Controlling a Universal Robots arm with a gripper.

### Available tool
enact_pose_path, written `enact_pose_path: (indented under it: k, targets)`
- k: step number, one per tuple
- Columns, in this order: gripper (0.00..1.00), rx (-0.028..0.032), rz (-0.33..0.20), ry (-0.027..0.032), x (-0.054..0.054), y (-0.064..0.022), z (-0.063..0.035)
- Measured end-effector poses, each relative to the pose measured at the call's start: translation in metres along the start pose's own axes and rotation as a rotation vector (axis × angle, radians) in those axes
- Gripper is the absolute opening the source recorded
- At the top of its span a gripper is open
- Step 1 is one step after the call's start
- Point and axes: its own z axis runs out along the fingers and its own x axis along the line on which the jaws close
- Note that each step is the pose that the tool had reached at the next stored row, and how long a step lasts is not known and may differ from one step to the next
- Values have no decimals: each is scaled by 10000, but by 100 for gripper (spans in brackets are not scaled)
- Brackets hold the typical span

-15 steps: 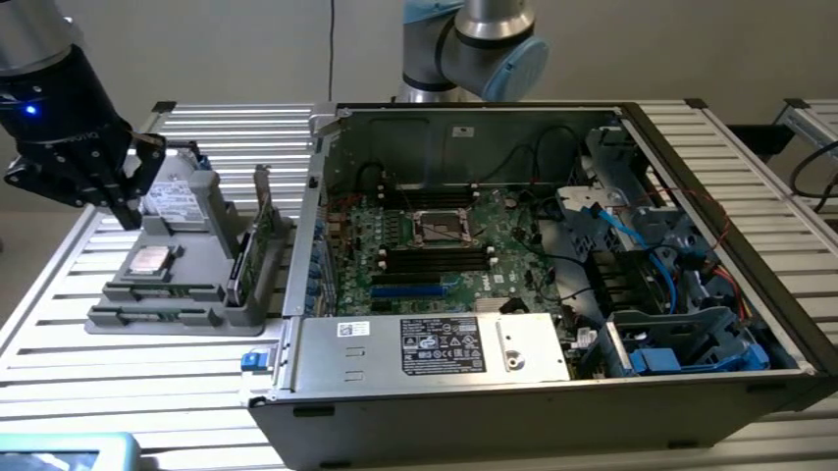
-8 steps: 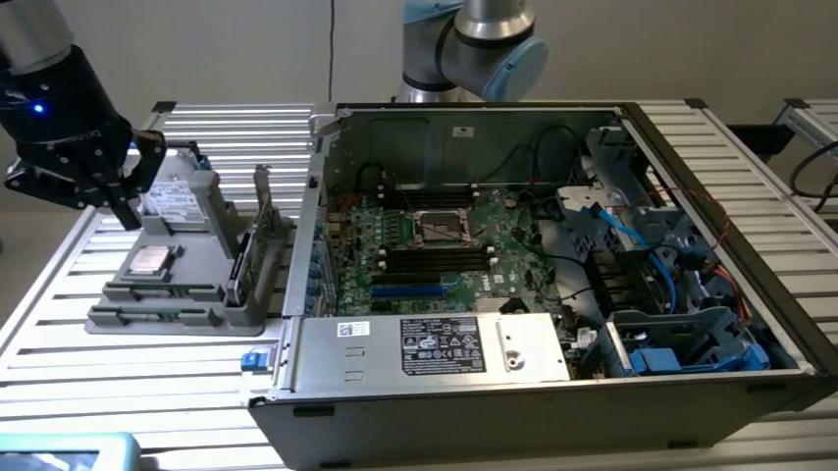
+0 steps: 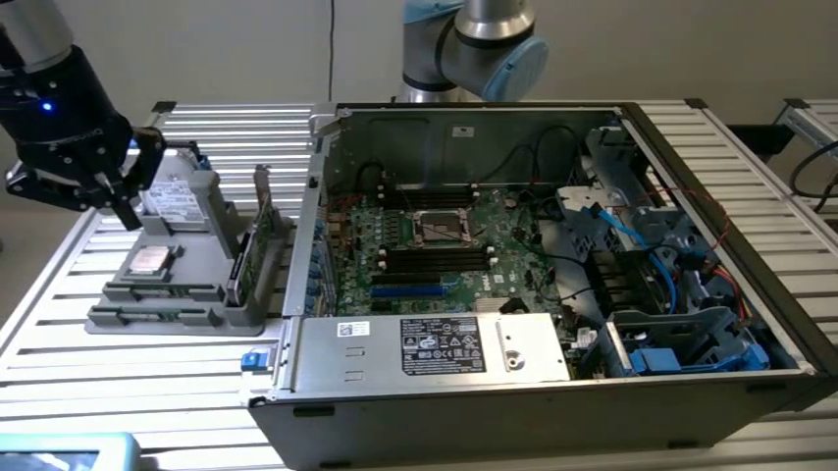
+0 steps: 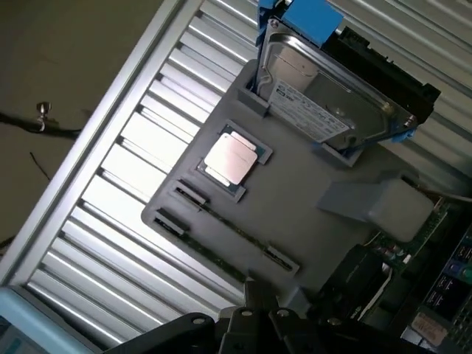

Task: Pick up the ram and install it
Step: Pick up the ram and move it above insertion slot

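We find the ram (image 4: 232, 227) in the grey tray (image 4: 302, 173), standing on its long edge in a narrow slot that runs along the tray's front side. It shows as a thin dark green strip held between small end clips. A second slot of the same kind runs just beside it, nearer the tray's edge. A silver processor (image 4: 230, 158) lies flat in a square recess of the tray, just behind the ram's slot. Farther back on the tray, a hard drive (image 4: 324, 99) leans in its own holder against a blue bracket (image 4: 306, 18). An upright green expansion card (image 3: 255, 250) stands along the side of the tray that faces the open computer case (image 3: 733, 255).

The gripper (image 3: 112, 201) hangs above the tray's front part, near the ram and well apart from the hard drive. The ram is in the tray, not in the gripper, and the gripper is closed.

The tray rests on a slatted metal table (image 3: 53, 294). The case sits on the same table just beside the tray, its side panel off. Inside it, the motherboard (image 3: 492, 221) lies in plain sight.
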Motion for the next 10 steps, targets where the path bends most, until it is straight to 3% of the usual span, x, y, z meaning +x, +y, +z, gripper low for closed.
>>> enact_pose_path:
  k: [10]
  targets:
    - [11, -17, -1821, 14, 0, 0, 6]
